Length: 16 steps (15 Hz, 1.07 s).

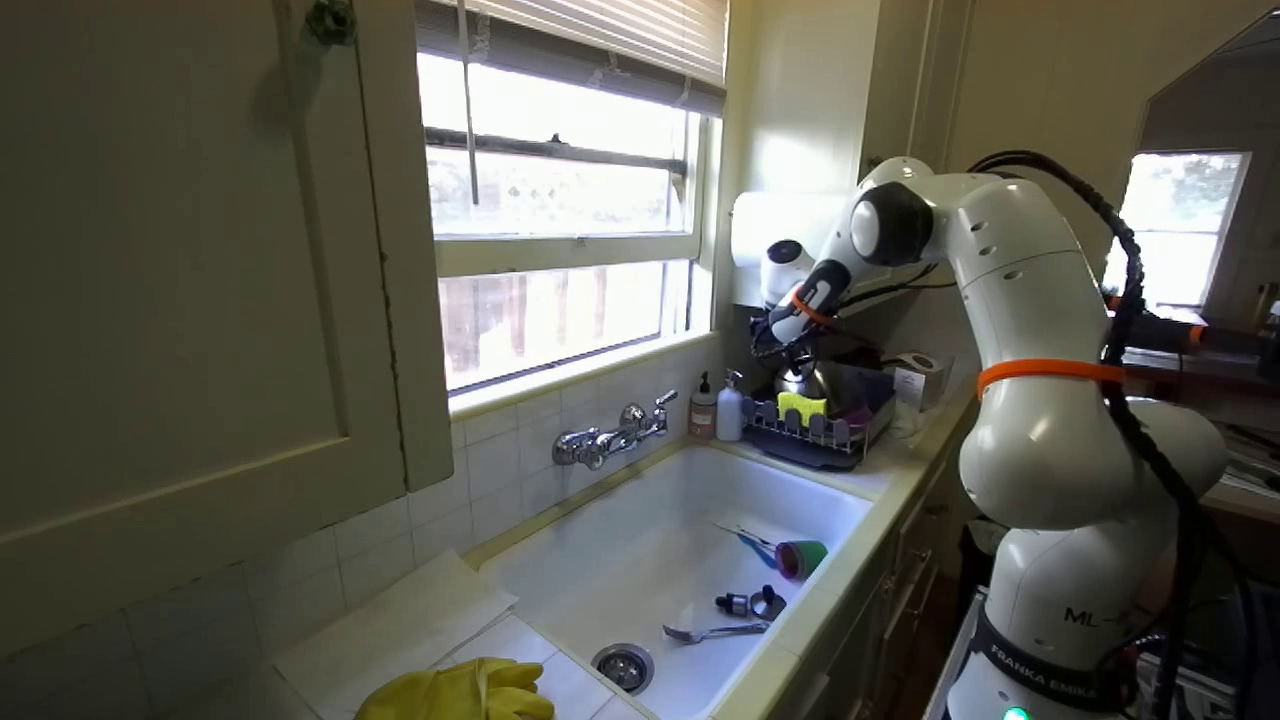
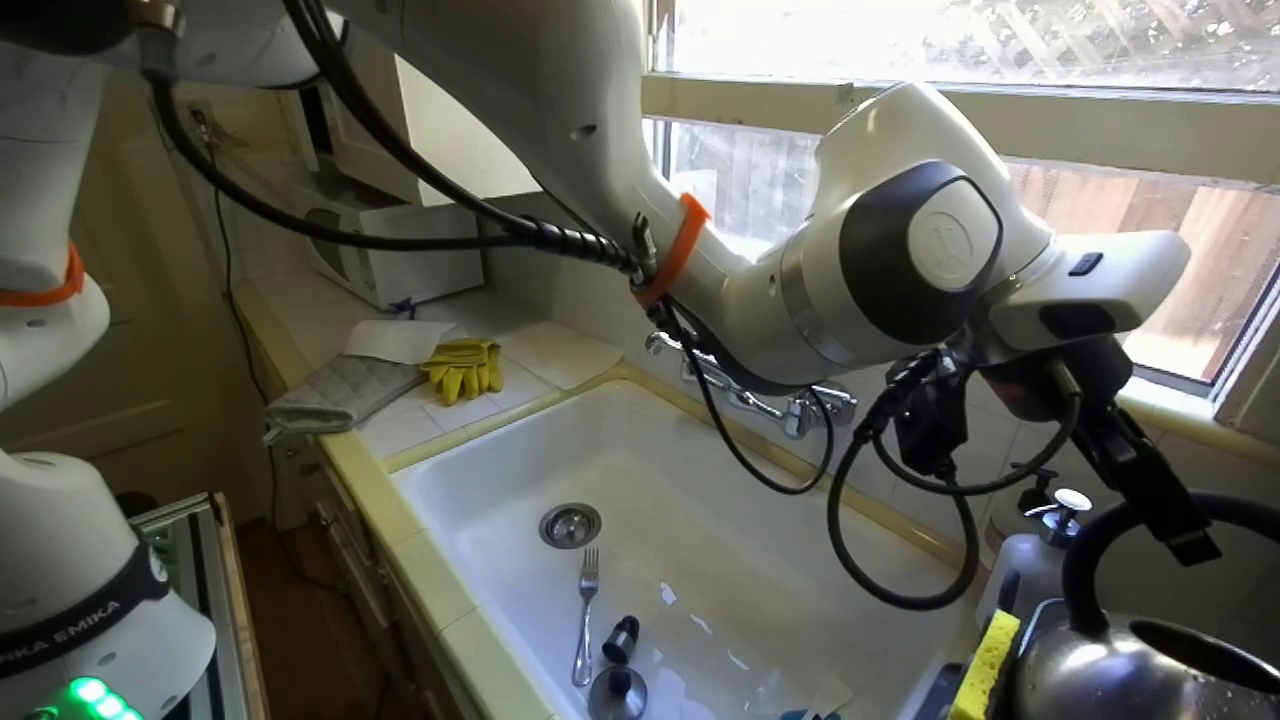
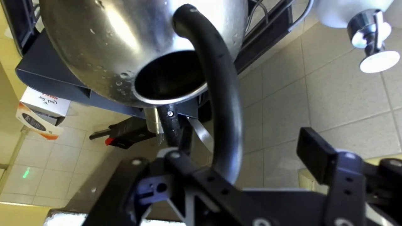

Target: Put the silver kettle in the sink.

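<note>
The kettle (image 3: 144, 34) is sitting in the dish rack (image 1: 818, 430) next to the sink (image 2: 700, 520), and the gripper (image 3: 248, 146) has its jaws apart with one stretch of the handle (image 3: 224, 103) between them, no grip yet as far as I can see. I'd center on that handle before squeezing so the kettle doesn't get dragged sideways, then close firmly. Lift straight up past the yellow sponge (image 2: 985, 668) before swinging over. Round handle might let it tip, so go slow.
</note>
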Each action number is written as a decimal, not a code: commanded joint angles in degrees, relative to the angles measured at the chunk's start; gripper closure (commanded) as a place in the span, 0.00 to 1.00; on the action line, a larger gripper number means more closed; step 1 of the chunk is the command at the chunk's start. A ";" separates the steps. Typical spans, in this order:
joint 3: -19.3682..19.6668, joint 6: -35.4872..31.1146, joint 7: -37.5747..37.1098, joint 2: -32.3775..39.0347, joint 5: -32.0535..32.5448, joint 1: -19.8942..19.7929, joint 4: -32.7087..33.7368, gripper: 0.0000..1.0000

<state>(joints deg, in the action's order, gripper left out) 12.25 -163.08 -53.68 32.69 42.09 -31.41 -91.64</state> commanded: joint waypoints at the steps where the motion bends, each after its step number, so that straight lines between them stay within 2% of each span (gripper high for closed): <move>1: 0.13 1.81 0.95 2.33 0.01 0.07 3.12 0.46; 8: 0.07 2.48 2.06 3.09 -0.02 0.00 4.53 0.99; 16: -0.70 3.22 3.28 2.43 -0.78 -0.44 3.92 0.97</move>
<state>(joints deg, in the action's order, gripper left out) 12.31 -161.77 -52.12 35.08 42.08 -31.42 -88.49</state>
